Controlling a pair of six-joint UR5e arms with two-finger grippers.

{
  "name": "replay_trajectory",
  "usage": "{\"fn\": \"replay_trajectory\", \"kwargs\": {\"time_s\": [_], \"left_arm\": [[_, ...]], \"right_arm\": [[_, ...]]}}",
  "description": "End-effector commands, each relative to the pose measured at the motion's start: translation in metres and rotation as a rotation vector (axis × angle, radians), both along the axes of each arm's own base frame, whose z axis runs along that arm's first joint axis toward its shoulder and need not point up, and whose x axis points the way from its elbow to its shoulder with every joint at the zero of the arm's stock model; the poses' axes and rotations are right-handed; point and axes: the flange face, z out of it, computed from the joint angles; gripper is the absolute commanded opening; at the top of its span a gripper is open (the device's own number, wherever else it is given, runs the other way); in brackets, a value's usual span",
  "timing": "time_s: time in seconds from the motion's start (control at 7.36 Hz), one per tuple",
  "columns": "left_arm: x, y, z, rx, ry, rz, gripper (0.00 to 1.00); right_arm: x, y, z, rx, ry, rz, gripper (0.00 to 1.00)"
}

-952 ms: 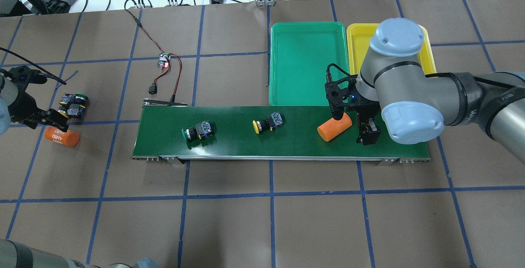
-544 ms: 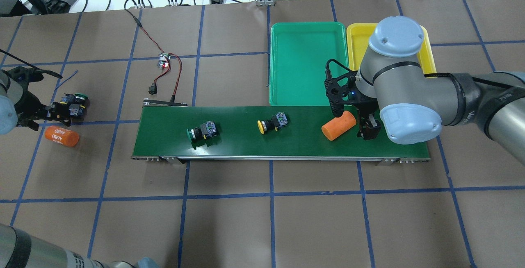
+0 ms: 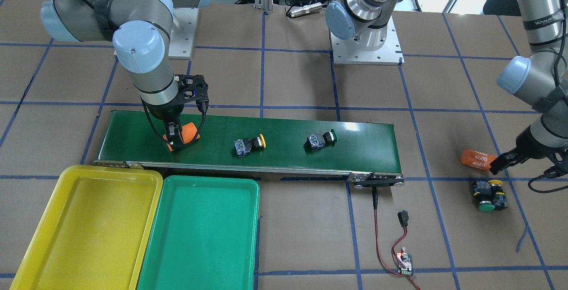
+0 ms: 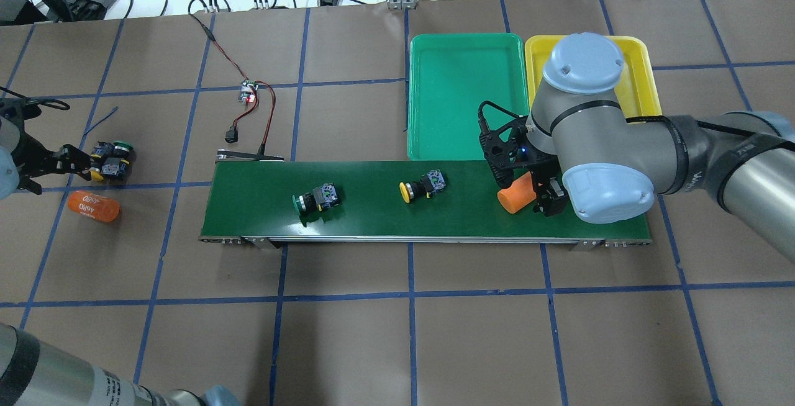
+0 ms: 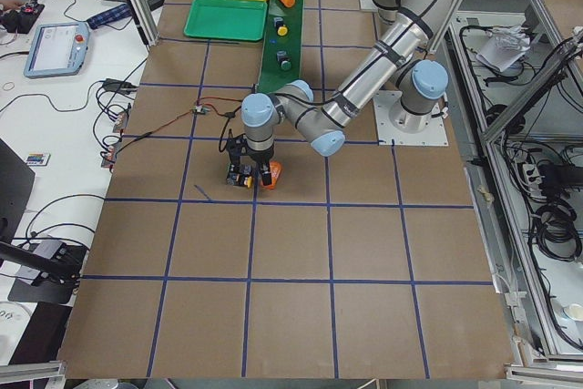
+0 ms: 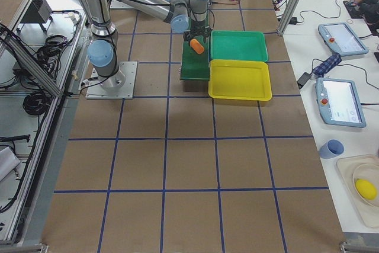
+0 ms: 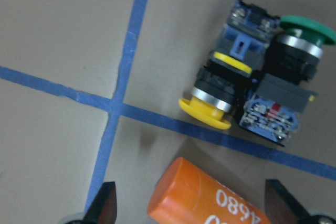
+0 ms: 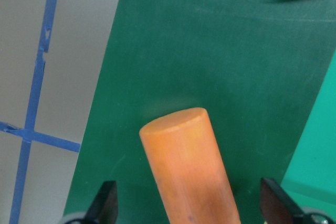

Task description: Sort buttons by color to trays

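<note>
Heads up: your right gripper (image 8: 190, 207) is spread wide over the plain orange cylinder (image 8: 186, 166) at the tray end of the conveyor belt (image 4: 372, 213). The cylinder lies between the fingers with a gap on each side, so the gripper isn't holding anything.

The green tray (image 3: 204, 232) and yellow tray (image 3: 88, 228) sit side by side just off that end of the belt.

Two buttons lie on their sides on the belt. The belt yellow button (image 4: 422, 187) is near the middle and the belt green button (image 4: 315, 198) is further toward the far end.

The other two are off the belt, on the brown table (image 4: 348, 344). The loose yellow button (image 7: 215, 93) and loose green button (image 7: 294, 72) are pressed together, caps pointing opposite ways.

Your left gripper (image 7: 190, 205) is right beside them, also wide open and gripping nothing, with the 4680 cylinder (image 7: 210, 203) lying on the table below.
</note>
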Motion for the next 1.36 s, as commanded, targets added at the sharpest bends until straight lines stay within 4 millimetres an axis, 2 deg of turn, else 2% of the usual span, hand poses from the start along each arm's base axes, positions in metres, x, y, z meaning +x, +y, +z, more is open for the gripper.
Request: {"fn": "replay_trajectory", "kwargs": {"time_s": [0.0,0.27,0.41,0.54,0.68,1.22], "left_arm": [[0.013,-0.013,0.01,-0.058,-0.046,0.049,1.0],[0.005,0.0,-0.009,-0.052,0.007,0.227,1.0],[0.0,0.007,-0.018,-0.032,0.011,0.253,1.0],[-0.008,0.016,-0.029,0.027,0.057,0.332,1.0],[-0.017,0.019,-0.022,0.039,0.067,0.373,1.0],[-0.013,0.028,-0.044,0.066,0.105,0.425,1.0]], "right_arm": [[0.001,0.001,-0.006,0.013,-0.003,-0.054,0.96],[0.001,0.003,-0.008,0.029,0.003,-0.172,0.96],[0.0,0.008,-0.011,0.038,0.006,-0.195,0.96],[0.0,0.011,-0.013,0.044,0.009,-0.241,0.96],[0.0,0.011,-0.014,0.046,0.006,-0.242,0.96],[0.003,0.013,-0.015,0.052,-0.015,-0.23,0.96]]}}
